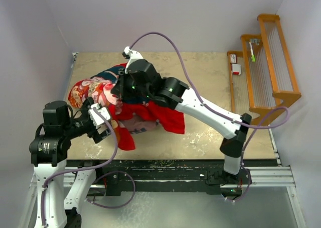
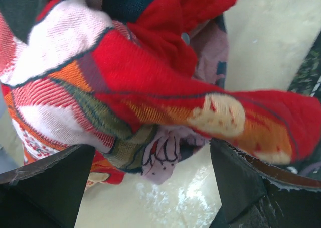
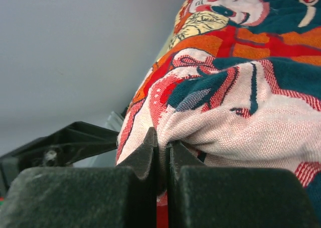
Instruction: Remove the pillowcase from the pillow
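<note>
table (image 1: 210, 77): right gripper (image 3: 161, 139) pinches pillowcase (image 3: 241, 102), left gripper (image 2: 149, 150) wide.

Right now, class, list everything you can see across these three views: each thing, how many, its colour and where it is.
red-orange printed fabric pillowcase: one, red-orange with cartoon faces, bunched on the table's left half
flat beige table: one, beige, under the fabric
slatted wooden rack: one, orange, right of the table, far side
small white-and-red items: two, at the rack's left end, too small to identify
purple cables: two, one along each arm
left gripper: one, black fingers, open, at the pillowcase's near edge
right gripper: one, black, shut on a pillowcase fold
</note>
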Controlling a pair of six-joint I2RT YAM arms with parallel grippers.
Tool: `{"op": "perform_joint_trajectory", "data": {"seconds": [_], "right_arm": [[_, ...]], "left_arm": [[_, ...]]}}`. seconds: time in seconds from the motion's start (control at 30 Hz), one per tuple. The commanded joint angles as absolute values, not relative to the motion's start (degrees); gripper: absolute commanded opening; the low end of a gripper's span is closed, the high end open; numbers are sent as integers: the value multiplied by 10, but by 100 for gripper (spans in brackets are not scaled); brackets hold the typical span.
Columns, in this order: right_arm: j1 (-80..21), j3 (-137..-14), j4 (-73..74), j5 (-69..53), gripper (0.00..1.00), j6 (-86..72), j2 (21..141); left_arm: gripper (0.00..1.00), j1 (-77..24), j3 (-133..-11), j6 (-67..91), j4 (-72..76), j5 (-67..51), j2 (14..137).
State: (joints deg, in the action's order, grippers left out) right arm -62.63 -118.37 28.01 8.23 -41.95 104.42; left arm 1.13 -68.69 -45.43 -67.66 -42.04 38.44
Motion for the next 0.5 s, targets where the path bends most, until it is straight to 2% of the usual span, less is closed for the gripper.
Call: {"op": "perform_joint_trajectory", "data": {"seconds": [0.0,0.2,0.33,0.37,0.47], "right_arm": [[-631,-1270,175,26,0,-453,1064],[-641,-1249,152,17,0,-460,1053],[-642,-1196,115,0,0,-472,1015],[-643,-1191,107,-3,0,-473,1009],[-649,-1192,98,-16,0,-468,1000]], "left_arm": [[99,13,-640,-509,-579,-347,361],[100,13,-633,-469,-501,-322,345],[99,13,-655,-453,-515,-349,376],[96,13,-663,-453,-530,-364,389],[81,13,-684,-444,-571,-400,417]]}}
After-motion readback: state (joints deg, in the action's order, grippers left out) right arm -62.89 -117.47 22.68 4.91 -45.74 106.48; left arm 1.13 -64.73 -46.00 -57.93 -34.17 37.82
